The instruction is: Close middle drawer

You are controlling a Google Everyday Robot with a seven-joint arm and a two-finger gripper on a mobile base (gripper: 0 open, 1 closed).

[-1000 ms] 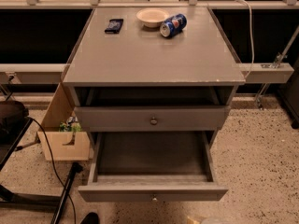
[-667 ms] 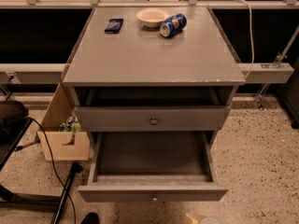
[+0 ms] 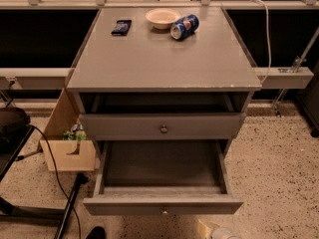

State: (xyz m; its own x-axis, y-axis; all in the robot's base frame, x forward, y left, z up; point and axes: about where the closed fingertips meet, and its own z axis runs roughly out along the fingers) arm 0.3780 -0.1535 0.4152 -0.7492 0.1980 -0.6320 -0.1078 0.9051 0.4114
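The grey cabinet [image 3: 164,59] stands in front of me. The middle drawer [image 3: 162,204] is pulled far out; its inside is bare and its flat front with a small knob [image 3: 164,211] is near the bottom edge. The uppermost drawer [image 3: 162,125], with the same kind of knob, stands out only a little. The lowest drawer is hidden under the open one. Only a pale part of my gripper [image 3: 215,231] shows at the bottom edge, just below and right of the middle drawer's front, not touching it.
On the cabinet top lie a dark snack bar, a pale bowl [image 3: 162,18] and a blue can [image 3: 184,26] on its side. A wooden box [image 3: 67,153] stands at the cabinet's left. Black cables and a stand [image 3: 67,208] cross the speckled floor at the left.
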